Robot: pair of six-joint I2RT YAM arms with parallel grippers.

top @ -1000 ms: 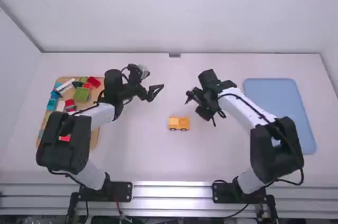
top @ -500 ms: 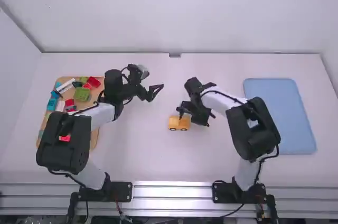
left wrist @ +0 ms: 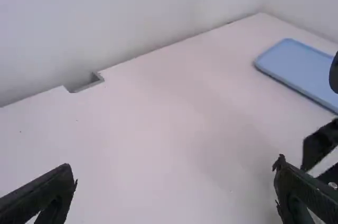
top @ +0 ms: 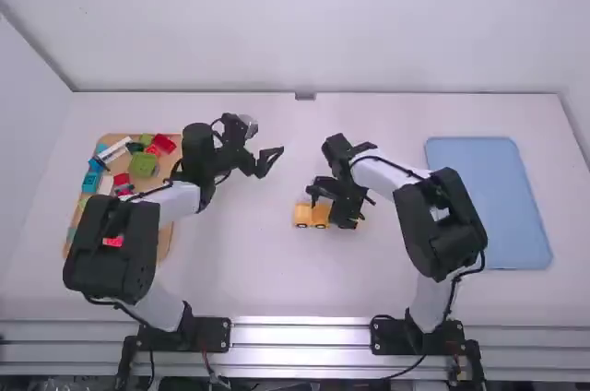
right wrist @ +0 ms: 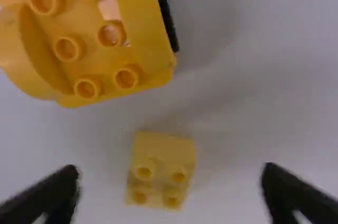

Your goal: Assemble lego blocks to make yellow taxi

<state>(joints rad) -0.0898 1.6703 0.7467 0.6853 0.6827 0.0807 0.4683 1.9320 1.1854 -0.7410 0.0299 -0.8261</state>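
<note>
Surveying the white table (top: 249,276) first, then down in size. The left arm (top: 109,248) stands by the wooden board; the right arm (top: 452,225) extends in toward the middle, its hand end over the area just beside the yellow chassis. The blue tray (top: 489,202) lies on the right side. The wooden board (top: 164,236), far left, carries coloured blocks (top: 144,165) – green, red, blue, white among them. The left gripper (left wrist: 176,168) is spread wide with nothing between its fingers, away from the work. The right gripper (right wrist: 170,174) is also wide, one finger to either side of the small yellow brick, neither touching it as far as I can tell. The yellow chassis (top: 302,215) sits upright at mid-table, studs up, a black wheel (right wrist: 168,18) at its side. Smallest of the lot, the yellow brick (right wrist: 161,168) lies studs up near the chassis, with a gap between them. Step in hand, I judge: setting down and letting go of this brick for the taxi's upper part. Next move calls for lifting clear of it, then tilting the gripper to take it afresh – a skewed grip would make the studs hard to line up, and the chassis is near enough to get nudged.
</note>
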